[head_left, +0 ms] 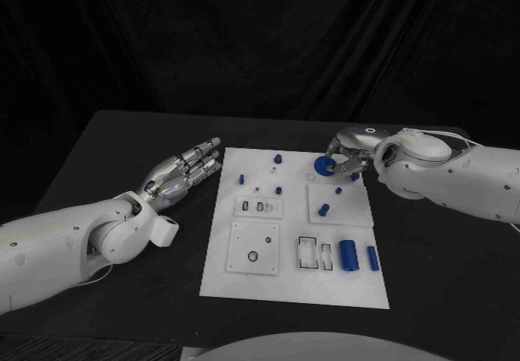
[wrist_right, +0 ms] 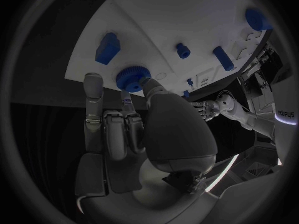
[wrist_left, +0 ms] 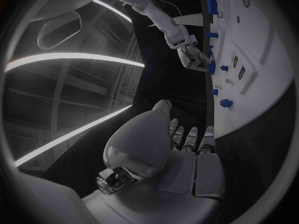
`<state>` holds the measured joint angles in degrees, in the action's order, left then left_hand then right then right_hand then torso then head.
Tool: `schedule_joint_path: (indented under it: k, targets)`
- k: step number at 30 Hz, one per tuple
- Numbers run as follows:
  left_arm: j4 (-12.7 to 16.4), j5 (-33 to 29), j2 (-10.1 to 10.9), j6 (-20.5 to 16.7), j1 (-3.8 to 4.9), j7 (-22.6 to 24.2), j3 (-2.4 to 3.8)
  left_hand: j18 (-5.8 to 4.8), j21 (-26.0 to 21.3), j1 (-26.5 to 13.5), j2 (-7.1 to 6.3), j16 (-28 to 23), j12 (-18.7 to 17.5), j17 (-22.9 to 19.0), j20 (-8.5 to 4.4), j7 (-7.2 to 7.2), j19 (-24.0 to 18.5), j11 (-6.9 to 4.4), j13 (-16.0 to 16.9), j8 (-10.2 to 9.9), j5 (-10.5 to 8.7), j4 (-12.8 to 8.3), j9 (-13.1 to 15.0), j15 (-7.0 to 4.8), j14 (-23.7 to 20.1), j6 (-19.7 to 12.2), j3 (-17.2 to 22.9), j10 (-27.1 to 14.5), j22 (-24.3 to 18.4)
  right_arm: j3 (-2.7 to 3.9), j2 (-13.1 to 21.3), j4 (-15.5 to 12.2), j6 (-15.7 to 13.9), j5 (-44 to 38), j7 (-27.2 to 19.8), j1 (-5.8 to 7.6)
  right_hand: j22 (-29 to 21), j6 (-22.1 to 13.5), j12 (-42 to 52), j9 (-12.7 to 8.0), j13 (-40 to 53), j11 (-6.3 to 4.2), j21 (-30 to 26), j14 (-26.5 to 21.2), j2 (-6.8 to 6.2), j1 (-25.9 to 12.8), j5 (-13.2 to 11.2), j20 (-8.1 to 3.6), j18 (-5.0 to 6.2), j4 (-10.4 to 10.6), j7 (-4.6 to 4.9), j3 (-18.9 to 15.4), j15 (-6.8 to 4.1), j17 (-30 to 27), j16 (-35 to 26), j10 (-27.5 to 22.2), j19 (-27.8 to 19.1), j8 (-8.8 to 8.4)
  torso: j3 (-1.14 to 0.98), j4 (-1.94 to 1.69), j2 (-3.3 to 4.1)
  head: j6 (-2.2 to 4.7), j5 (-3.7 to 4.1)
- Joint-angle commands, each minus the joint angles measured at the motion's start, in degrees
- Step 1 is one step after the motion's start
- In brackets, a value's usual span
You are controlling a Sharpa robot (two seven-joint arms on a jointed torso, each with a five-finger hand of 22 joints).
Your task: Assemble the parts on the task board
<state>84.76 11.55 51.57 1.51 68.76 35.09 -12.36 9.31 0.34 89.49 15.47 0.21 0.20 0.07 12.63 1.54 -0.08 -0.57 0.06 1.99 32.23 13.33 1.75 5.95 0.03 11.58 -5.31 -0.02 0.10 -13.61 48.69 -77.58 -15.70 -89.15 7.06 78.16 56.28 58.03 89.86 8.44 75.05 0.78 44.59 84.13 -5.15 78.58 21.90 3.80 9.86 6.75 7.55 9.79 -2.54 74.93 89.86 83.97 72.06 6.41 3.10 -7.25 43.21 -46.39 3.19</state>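
The white task board [head_left: 292,286] lies in the middle of the black table. My right hand [head_left: 355,154] hovers over the board's far right corner and pinches a round blue ridged knob [head_left: 324,164] between thumb and fingers. The right wrist view shows the knob [wrist_right: 129,78] at the fingertips [wrist_right: 92,82], just over the board [wrist_right: 162,20]. My left hand [head_left: 184,173] hovers open beside the board's left edge, fingers stretched out and holding nothing. In the left wrist view, that hand [wrist_left: 181,149] points along the board [wrist_left: 268,99].
Two blue cylinders [head_left: 349,254] [head_left: 373,258] lie at the board's near right. Small blue pegs [head_left: 277,159] [head_left: 279,190] [head_left: 338,191] [head_left: 326,209] stand further back. A square plate with a hole [head_left: 254,256] sits near left. Bare table surrounds the board.
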Motion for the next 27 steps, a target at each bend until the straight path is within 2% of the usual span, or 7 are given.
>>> schedule_joint_path:
  k: [1, 8, 9, 10, 18, 23, 27]
  targets:
    - [0.18, 0.02, -0.01, 0.88, 0.01, 0.28, 0.04, 0.96, -0.33, -0.22, 0.04, -0.21, -0.20, -0.07, 0.41, 0.27, 0.09, 0.38, -0.06, 0.34, 0.31, -0.05, 0.01, 0.39, -0.03, 0.00, 0.26, 0.02, -0.09, -0.56, -0.02, -0.23, 1.59, -1.67, 0.38, -0.96, 0.58, 2.90, 0.14, 4.76, 14.95, -0.41, 0.50, 5.87, -0.31, -0.02, 2.42, -0.62, -0.94, -0.71, -2.43, 0.25, -0.51, 15.07, 0.14, 6.03, 0.04, 1.62, -0.02, -0.02, -0.01, -0.01, 0.08]
    - [0.15, 0.02, 0.00, 0.93, 0.01, 0.20, 0.04, 0.96, -0.33, -0.22, 0.04, -0.21, -0.20, -0.07, 0.41, 0.27, 0.09, 0.38, -0.06, 0.34, 0.31, -0.05, 0.01, 0.39, -0.03, 0.00, 0.26, 0.02, -0.09, -0.55, 0.67, -1.04, -0.84, -1.81, -0.13, -1.02, 1.96, 4.38, 0.14, 8.39, 14.95, -0.73, 1.46, 5.87, -0.47, -0.76, 5.80, -0.91, -1.14, -1.17, -3.25, 0.46, -0.82, 15.07, 0.14, 6.03, 0.64, 4.13, 0.01, -0.01, -0.03, 0.33, -0.22]
    - [0.15, 0.02, 0.03, 0.90, 0.01, 0.19, 0.04, 0.96, -0.33, -0.22, 0.04, -0.21, -0.20, -0.07, 0.41, 0.27, 0.09, 0.38, -0.06, 0.34, 0.31, -0.05, 0.01, 0.39, -0.03, 0.00, 0.26, 0.02, -0.09, -0.54, 0.85, -1.28, -1.24, -1.82, -0.17, -1.01, 2.43, 4.33, 0.14, 9.52, 14.95, -0.84, 1.82, 5.87, -0.50, -1.22, 7.54, -1.01, -1.20, -1.06, -3.35, 0.62, -0.87, 15.07, 0.14, 6.03, 0.94, 4.73, 0.01, 0.00, -0.04, 0.33, -0.29]
    - [0.14, 0.02, 0.04, 0.89, 0.01, 0.18, 0.04, 0.96, -0.33, -0.22, 0.04, -0.21, -0.20, -0.07, 0.41, 0.27, 0.09, 0.38, -0.06, 0.34, 0.31, -0.05, 0.01, 0.39, -0.03, 0.00, 0.26, 0.02, -0.09, -0.54, 1.01, -1.52, -1.54, -1.80, -0.19, -0.99, 2.51, 4.22, 0.14, 9.84, 14.95, -0.76, 1.84, 5.87, -0.46, -1.35, 7.98, -1.02, -1.22, -1.01, -3.37, 0.72, -0.91, 15.07, 0.14, 6.03, 0.99, 4.85, 0.01, 0.01, -0.05, 0.31, -0.34]
    - [0.07, 0.02, 0.14, 0.86, 0.00, 0.00, 0.04, 0.96, -0.32, -0.21, 0.03, -0.21, -0.20, -0.07, 0.47, 0.34, 0.10, 0.47, -0.06, 0.35, 0.34, -0.11, 0.01, 0.46, -0.03, 0.00, 0.36, 0.02, -0.08, -0.47, 2.34, -4.48, -4.10, -0.05, -0.75, 0.66, 3.37, 3.42, 0.14, 11.00, 14.95, -0.68, 2.55, 5.87, -0.67, -2.32, 9.98, -1.06, -1.37, -0.47, -3.25, 1.26, -0.88, 15.07, 0.14, 6.03, 1.59, 4.89, 0.01, -0.07, -0.03, 0.15, -0.55]
    - [0.04, 0.02, 0.10, 0.87, 0.00, -0.08, 0.04, 0.96, -0.31, -0.26, 0.01, -0.21, -0.20, -0.07, 0.53, 0.41, 0.11, 0.65, -0.06, 0.36, 0.32, -0.14, 0.01, 0.53, -0.03, 0.04, 0.47, 0.02, -0.07, -0.46, 2.68, -6.53, -3.52, 2.25, -1.00, 2.10, 3.58, 2.98, 0.14, 11.25, 14.95, -0.62, 2.63, 5.87, -0.89, -3.00, 10.63, -1.05, -1.40, -0.01, -3.16, 1.46, -0.85, 15.07, 0.14, 6.03, 1.75, 4.66, 0.01, -0.10, -0.07, 0.08, -0.40]
    - [-0.03, 0.02, -0.05, 0.97, 0.00, -0.11, 0.04, 0.96, -0.31, -0.30, -0.04, -0.21, -0.20, -0.07, 0.56, 0.49, 0.12, 0.80, -0.06, 0.39, 0.32, -0.19, 0.02, 0.56, -0.03, 0.08, 0.57, 0.02, -0.07, -0.45, 2.36, -7.71, -2.73, 3.85, -1.36, 2.67, 3.68, 2.81, 0.14, 11.32, 14.95, -0.58, 2.67, 5.87, -0.98, -3.27, 10.76, -1.04, -1.42, 0.19, -3.11, 1.53, -0.83, 15.07, 0.14, 6.03, 1.81, 4.55, 0.04, -0.16, -0.08, 0.03, -0.37]
